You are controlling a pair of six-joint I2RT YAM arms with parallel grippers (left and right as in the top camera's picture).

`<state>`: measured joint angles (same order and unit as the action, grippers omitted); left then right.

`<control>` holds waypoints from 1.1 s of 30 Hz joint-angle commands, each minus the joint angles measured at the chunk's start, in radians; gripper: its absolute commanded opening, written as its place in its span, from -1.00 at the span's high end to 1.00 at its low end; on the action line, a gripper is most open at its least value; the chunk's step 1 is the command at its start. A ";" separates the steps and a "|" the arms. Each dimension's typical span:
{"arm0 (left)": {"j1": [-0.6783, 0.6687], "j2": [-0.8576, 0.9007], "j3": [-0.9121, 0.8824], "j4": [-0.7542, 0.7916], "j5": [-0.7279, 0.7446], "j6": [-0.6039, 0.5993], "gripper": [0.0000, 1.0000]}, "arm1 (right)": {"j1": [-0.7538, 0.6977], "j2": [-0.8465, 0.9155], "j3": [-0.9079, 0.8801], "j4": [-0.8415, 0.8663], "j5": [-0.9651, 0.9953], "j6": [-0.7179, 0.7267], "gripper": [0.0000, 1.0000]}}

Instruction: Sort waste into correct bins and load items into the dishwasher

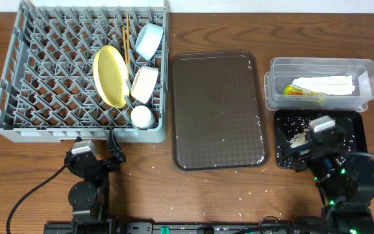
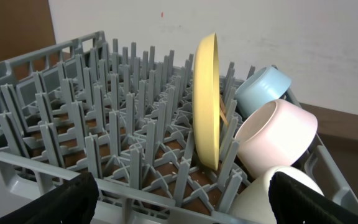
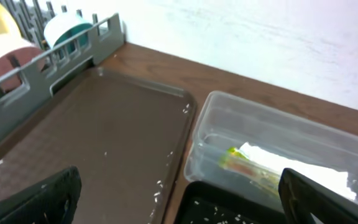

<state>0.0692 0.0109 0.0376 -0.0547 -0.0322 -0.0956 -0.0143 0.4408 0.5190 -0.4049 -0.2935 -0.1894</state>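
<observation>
The grey dish rack (image 1: 37, 71) holds the yellow plate (image 1: 109, 75) on edge, the light blue bowl (image 1: 149, 40), the white bowl (image 1: 144, 84), the pale cup (image 1: 141, 116) and the chopsticks (image 1: 127, 39). The clear tub (image 1: 321, 67) holds the white wrapper (image 1: 323, 85) and the green-orange packet (image 1: 299, 92). The black tray (image 1: 352, 127) holds rice grains (image 1: 298, 137). My left gripper (image 1: 95, 155) is open and empty just in front of the rack; its wrist view shows the plate (image 2: 206, 99) and bowls (image 2: 263, 90). My right gripper (image 1: 304, 151) is open and empty over the black tray's front left.
The dark brown serving tray (image 1: 217, 110) lies between the rack and the bins, with a few rice grains on it. Loose grains are scattered on the wooden table (image 1: 239, 195) in front. The right wrist view shows the tub (image 3: 278, 140) and the serving tray (image 3: 92, 137).
</observation>
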 commanded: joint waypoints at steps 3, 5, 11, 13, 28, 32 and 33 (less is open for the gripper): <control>0.003 -0.006 -0.034 -0.014 -0.004 0.016 -0.75 | 0.057 -0.113 -0.142 0.105 0.002 -0.010 -0.99; 0.003 -0.006 -0.034 -0.014 -0.004 0.016 -0.75 | 0.072 -0.163 -0.203 0.142 0.002 -0.009 -0.98; 0.003 -0.006 -0.034 -0.015 -0.004 0.016 -0.75 | 0.091 -0.248 -0.303 0.191 0.001 -0.006 -0.98; 0.003 -0.006 -0.034 -0.014 -0.005 0.016 -0.75 | 0.094 -0.266 -0.320 0.193 0.001 -0.006 -0.98; 0.003 -0.006 -0.034 -0.015 -0.004 0.016 -0.76 | 0.095 -0.377 -0.402 0.234 -0.002 0.028 -0.99; 0.003 -0.006 -0.034 -0.015 -0.004 0.016 -0.75 | 0.094 -0.380 -0.411 0.238 0.020 0.028 -0.98; 0.003 -0.006 -0.034 -0.014 -0.004 0.017 -0.75 | 0.094 -0.380 -0.415 0.241 0.034 0.028 -0.98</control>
<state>0.0692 0.0113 0.0376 -0.0547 -0.0319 -0.0959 0.0635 0.0708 0.1246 -0.1692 -0.2901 -0.1761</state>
